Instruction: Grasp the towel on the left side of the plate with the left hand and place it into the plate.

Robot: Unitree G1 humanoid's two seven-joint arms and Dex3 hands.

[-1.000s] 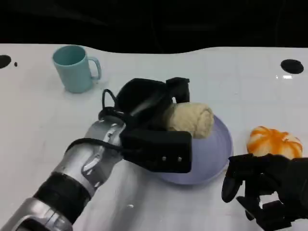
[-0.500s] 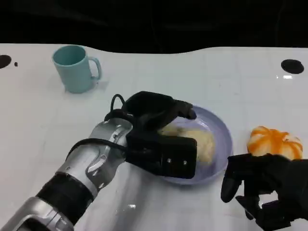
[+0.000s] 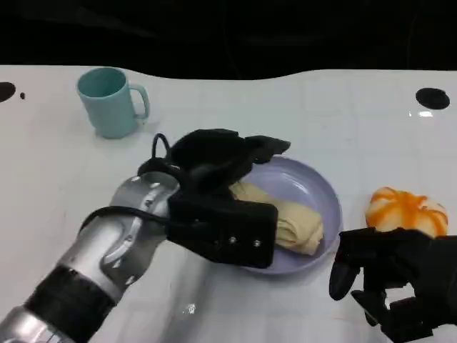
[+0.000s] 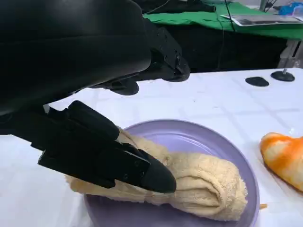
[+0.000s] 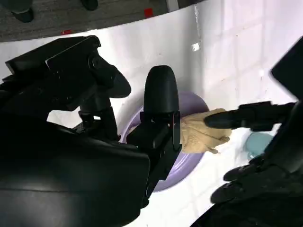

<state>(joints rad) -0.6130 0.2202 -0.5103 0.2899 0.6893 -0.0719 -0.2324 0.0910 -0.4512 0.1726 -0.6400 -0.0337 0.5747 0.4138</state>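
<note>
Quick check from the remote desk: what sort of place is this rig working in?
Likely a lab test bench, not a home: a bare white table, a green-covered bench with cables behind it, and staged props such as the teal mug and purple plate.

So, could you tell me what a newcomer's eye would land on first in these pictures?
Probably the left hand and its silver forearm, hanging over the near-left rim of the purple plate at the table's middle. Next, the rolled beige towel lying inside that plate, fingers spread just above it. Then the bright orange pumpkin-shaped toy to the plate's right.
</note>
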